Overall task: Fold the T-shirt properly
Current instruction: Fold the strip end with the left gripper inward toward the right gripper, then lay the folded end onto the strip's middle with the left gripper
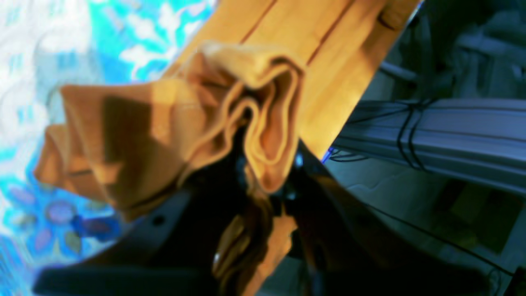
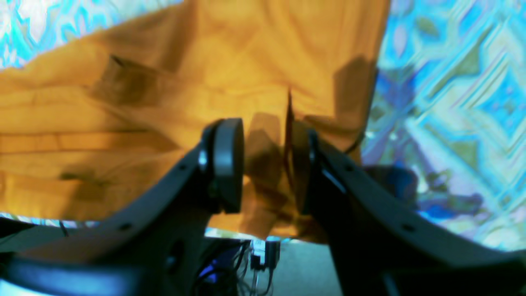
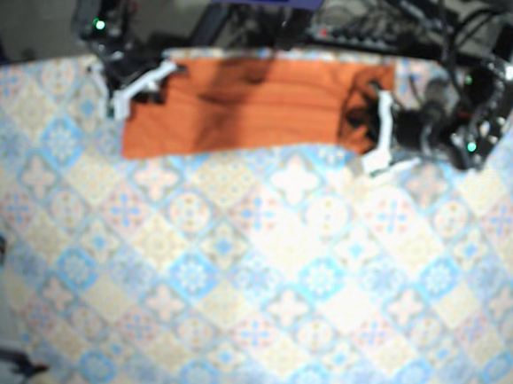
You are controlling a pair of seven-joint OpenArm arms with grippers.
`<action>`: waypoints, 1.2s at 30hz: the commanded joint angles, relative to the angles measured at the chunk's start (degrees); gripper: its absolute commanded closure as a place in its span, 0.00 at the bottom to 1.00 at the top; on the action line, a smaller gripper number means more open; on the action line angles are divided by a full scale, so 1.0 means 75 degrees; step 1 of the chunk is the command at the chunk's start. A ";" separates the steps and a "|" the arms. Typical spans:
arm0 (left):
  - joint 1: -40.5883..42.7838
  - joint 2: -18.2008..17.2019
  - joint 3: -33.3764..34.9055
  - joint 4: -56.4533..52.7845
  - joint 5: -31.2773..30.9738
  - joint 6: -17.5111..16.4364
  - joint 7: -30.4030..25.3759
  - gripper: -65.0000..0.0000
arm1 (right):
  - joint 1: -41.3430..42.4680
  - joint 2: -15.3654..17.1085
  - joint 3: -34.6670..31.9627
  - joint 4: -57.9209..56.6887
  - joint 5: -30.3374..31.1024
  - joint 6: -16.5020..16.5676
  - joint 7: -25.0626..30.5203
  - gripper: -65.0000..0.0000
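the soft, limp orange t-shirt (image 3: 254, 107) lies banded across the top middle of the base view, its right end pinched by the left gripper (image 1: 263, 181), the right gripper (image 2: 265, 164) spread at its left corner, probably best nipped through all layers.

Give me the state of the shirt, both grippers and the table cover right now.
T-shirt: folded into a long strip along the far table edge, bunched at the left arm's end.
left gripper: shut on the bunched fabric, lifting it.
right gripper: open at the shirt's other end, pads apart over the cloth.
tablecloth: spread flat.
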 commanded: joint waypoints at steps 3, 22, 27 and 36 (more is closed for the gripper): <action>-0.0532 -0.0015 0.0492 0.0092 -0.0138 -0.0025 -0.0095 1.00 | 0.0079 0.0022 0.0044 0.0252 0.0067 0.0041 0.0175 0.70; -0.1751 0.1110 0.2051 -0.0330 -0.0138 -0.0025 0.0268 1.00 | 0.0114 0.0010 0.0044 0.0264 0.0067 0.0041 0.0492 0.70; -0.1962 0.1380 0.2074 -0.0342 -0.0126 -0.0014 0.0303 1.00 | 0.0114 -0.0072 0.0032 0.0264 0.0067 0.0041 0.0492 0.70; -0.2208 0.1661 0.2485 -0.0553 -0.0126 -0.0014 0.0303 1.00 | 0.0138 -0.0154 0.0044 0.0264 0.0067 0.0041 0.0492 0.70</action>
